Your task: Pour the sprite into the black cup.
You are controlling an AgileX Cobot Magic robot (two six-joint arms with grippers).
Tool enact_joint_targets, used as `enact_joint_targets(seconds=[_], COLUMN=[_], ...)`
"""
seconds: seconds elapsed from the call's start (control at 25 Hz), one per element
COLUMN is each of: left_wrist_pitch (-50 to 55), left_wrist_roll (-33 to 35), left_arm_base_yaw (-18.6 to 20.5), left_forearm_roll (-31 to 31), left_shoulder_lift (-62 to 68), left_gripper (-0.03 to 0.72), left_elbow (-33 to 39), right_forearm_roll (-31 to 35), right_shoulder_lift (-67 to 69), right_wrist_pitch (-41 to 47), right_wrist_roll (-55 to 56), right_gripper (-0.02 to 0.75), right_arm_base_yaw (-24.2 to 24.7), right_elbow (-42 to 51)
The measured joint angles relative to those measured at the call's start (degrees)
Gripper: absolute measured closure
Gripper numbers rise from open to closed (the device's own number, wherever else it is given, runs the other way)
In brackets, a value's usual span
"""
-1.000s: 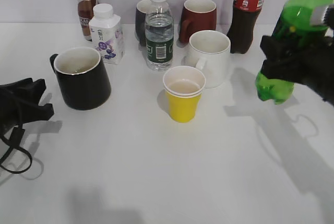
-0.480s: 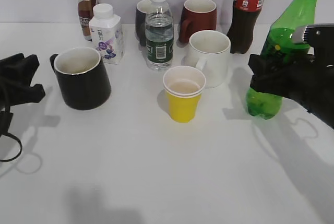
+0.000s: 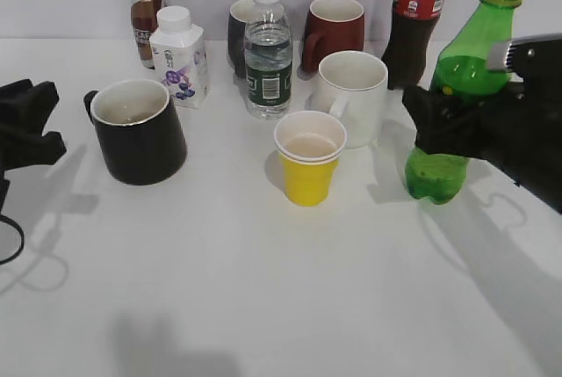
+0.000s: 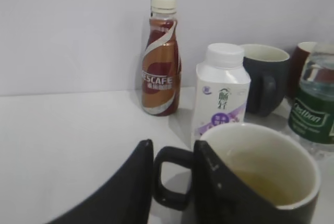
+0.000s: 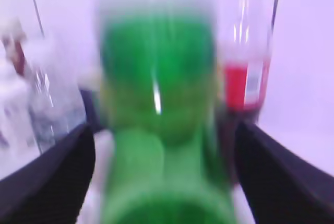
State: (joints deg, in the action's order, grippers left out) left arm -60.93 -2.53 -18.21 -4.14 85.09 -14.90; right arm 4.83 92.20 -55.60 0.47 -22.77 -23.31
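Sprite (image 3: 457,109) being released by R gripper (image 3: 457,126), far right of table; black cup (image 3: 139,131) far left.

Bottle upright, cap looks on, base near table, contact unclear. Thin plastic, likely squashy and slick w/ liquid sloshing, so a waist grip suits. Cup looks heavy, glossy, stable. L gripper (image 4: 169,182) jaws apart, short of cup handle, not closed.

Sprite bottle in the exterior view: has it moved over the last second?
Yes. The sprite, being released by the right gripper, has shifted left toward the white mug, come upright, and is now close to the cola bottle.
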Motion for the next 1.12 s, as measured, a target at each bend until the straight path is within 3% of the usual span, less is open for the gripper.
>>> enact_joint_targets(seconds=[0.32, 0.48, 0.64, 0.76, 0.92, 1.12], left_wrist_pitch=[12.8, 36.5, 65.6, 78.5, 89.6, 108.2], left_wrist_roll=[4.1, 4.4, 4.4, 4.5, 4.5, 3.4], left_arm_base_yaw=[0.0, 0.0, 0.0, 0.0, 0.0, 0.0], left_forearm_roll=[1.7, 1.7, 2.8, 2.8, 2.8, 3.0], left_shoulder_lift=[-12.9, -24.2, -35.1, -44.3, -53.5, -65.4], left_gripper=[0.476, 0.476, 0.475, 0.457, 0.386, 0.319], left_elbow=[-0.5, -8.0, -20.3, -25.6, -27.5, -27.5], right_forearm_roll=[-1.0, -1.2, -2.2, -3.6, -4.2, -4.3], right_shoulder_lift=[-7.4, -16.1, -27.1, -36.0, -50.0, -64.3], right_wrist_pitch=[1.9, 12.1, 27.0, 38.5, 56.6, 88.9], right_wrist_roll=[-2.0, -3.1, -5.8, -6.1, -6.5, -6.3], right_gripper=[0.117, 0.117, 0.117, 0.117, 0.117, 0.119], right_arm_base_yaw=[0.0, 0.0, 0.0, 0.0, 0.0, 0.0], right_elbow=[-3.1, -7.7, -13.0, -15.9, -17.3, -17.4])
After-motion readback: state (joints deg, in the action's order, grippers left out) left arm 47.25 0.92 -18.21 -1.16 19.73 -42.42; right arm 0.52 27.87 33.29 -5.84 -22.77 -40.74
